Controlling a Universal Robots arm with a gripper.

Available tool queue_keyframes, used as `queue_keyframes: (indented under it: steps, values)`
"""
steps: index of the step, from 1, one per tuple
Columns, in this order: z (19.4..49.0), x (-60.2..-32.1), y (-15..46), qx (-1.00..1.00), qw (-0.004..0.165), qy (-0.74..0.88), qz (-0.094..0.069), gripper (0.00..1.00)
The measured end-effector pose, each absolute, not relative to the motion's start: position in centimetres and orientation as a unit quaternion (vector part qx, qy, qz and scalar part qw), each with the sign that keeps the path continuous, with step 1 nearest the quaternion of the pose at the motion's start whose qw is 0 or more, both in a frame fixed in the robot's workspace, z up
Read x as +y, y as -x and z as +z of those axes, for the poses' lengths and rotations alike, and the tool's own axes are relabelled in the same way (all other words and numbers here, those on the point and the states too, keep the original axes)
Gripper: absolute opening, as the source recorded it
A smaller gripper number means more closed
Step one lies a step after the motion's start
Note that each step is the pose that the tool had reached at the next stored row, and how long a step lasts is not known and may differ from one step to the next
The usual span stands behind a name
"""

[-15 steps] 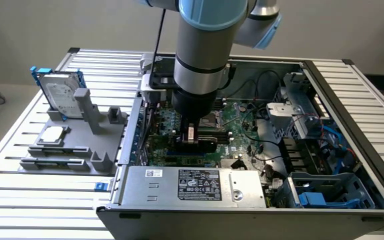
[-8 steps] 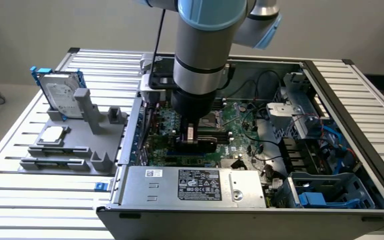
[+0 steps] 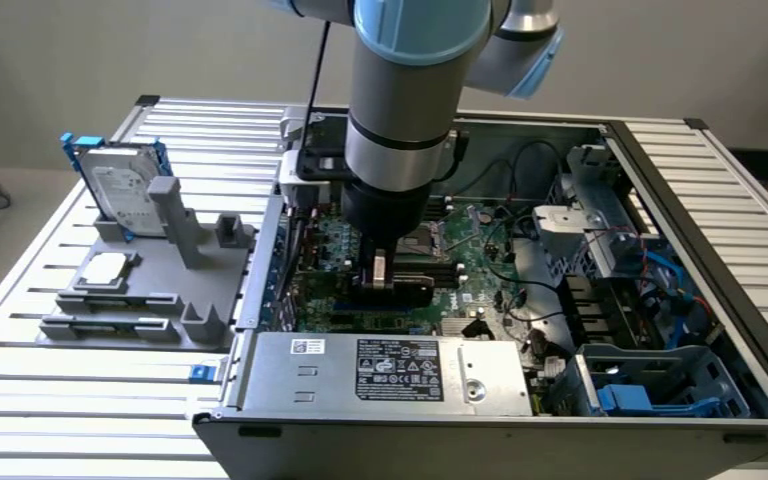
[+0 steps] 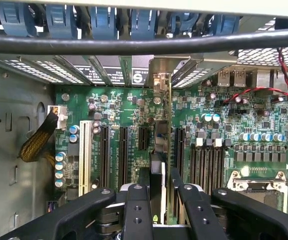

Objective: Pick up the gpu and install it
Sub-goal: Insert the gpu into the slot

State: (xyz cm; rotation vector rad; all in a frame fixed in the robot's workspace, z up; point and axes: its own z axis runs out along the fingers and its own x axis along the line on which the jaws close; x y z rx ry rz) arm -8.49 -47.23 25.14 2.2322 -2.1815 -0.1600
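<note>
The gpu (image 4: 158, 145) stands between the fingers (image 4: 136, 215) above the motherboard (image 4: 218, 107), inside the case (image 3: 491, 450).

Arm (image 3: 404, 90) vertical, wrist pointing straight down. Gripper (image 3: 381, 283) set low, jaws narrow and pressed on both faces of the gpu (image 4: 159, 142), which stands edge-on and upright between the fingers (image 4: 136, 210).
</note>
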Motion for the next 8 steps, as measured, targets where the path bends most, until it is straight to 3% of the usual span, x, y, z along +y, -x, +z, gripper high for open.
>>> queue_keyframes:
  steps: [8]
  values:
    - [25.1, -47.22, 8.48, -0.698, 0.008, -0.714, -0.051, 0.27]
